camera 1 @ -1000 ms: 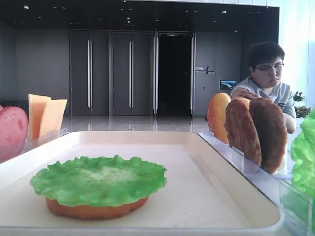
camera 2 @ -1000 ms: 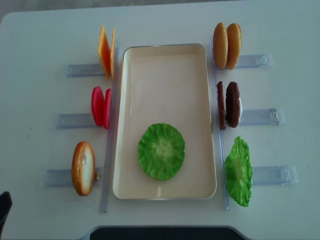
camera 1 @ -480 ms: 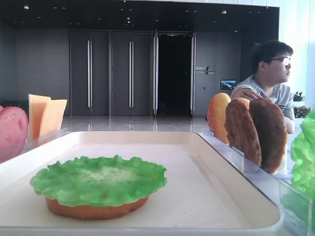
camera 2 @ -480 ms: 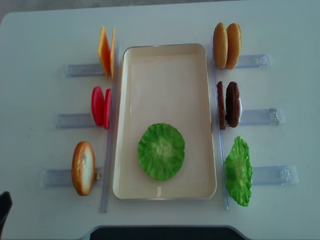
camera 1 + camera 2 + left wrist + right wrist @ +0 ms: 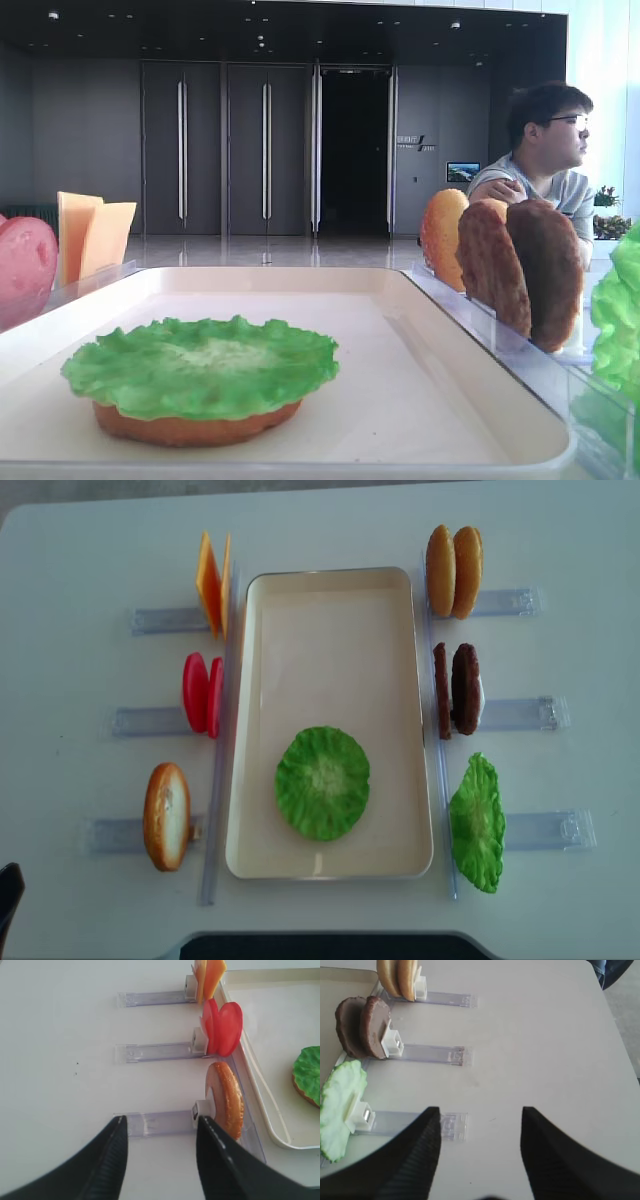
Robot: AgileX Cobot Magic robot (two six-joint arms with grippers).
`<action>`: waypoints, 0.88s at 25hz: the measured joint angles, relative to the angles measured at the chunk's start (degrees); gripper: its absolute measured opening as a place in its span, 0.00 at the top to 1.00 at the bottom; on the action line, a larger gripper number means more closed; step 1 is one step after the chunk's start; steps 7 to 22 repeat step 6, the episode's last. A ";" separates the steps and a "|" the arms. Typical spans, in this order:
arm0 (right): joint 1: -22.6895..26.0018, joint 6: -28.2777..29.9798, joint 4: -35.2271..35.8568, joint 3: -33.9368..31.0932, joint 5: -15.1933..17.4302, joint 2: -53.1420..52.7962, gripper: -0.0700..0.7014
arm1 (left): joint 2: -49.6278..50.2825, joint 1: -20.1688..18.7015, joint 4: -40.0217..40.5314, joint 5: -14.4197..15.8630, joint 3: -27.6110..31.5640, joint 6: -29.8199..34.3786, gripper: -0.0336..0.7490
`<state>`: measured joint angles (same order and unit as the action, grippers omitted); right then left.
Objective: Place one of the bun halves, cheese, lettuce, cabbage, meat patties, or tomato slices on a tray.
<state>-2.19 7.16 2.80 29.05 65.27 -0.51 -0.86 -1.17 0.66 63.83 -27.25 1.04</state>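
The white table (image 5: 330, 525) holds the tray (image 5: 258, 730). A lettuce (image 5: 322, 782) leaf lies on a bun half (image 5: 190, 425) inside the tray. Both grippers hang beside the tray, holding nothing: the left gripper (image 5: 161, 1127) looks spread, the right gripper (image 5: 481, 1117) is wide.

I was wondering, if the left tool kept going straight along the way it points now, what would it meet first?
Probably the clear holder rail lying on the table straight ahead between its tips; the left tool is empty. The bun half stands right of that line. Height above the table is unclear.
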 joint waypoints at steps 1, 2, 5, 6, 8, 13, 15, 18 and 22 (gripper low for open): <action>0.00 0.00 0.00 0.00 0.00 0.00 0.46 | 0.00 0.00 0.00 0.00 0.00 0.00 0.52; 0.00 0.00 0.00 0.00 0.00 0.00 0.46 | 0.00 0.00 0.00 0.00 0.00 0.00 0.52; 0.00 0.00 0.00 0.00 0.00 0.00 0.47 | 0.00 0.00 0.00 0.00 0.00 0.00 0.52; 0.00 0.00 0.00 0.00 0.00 0.00 0.47 | 0.00 0.00 0.00 0.00 0.00 0.00 0.52; 0.00 0.00 0.00 0.00 0.00 0.00 0.47 | 0.00 0.00 0.00 0.00 0.00 0.00 0.52; 0.00 0.00 0.00 0.00 0.00 0.00 0.47 | 0.00 0.00 0.00 0.00 0.00 0.00 0.52; 0.00 0.00 0.00 0.00 0.00 0.00 0.47 | 0.00 0.00 0.00 0.00 0.00 0.00 0.52; 0.00 0.00 0.00 0.00 0.00 0.00 0.47 | 0.00 0.00 0.00 0.00 0.00 0.00 0.52; 0.00 0.00 0.00 0.00 0.00 0.00 0.47 | 0.00 0.00 0.00 0.00 0.00 0.00 0.52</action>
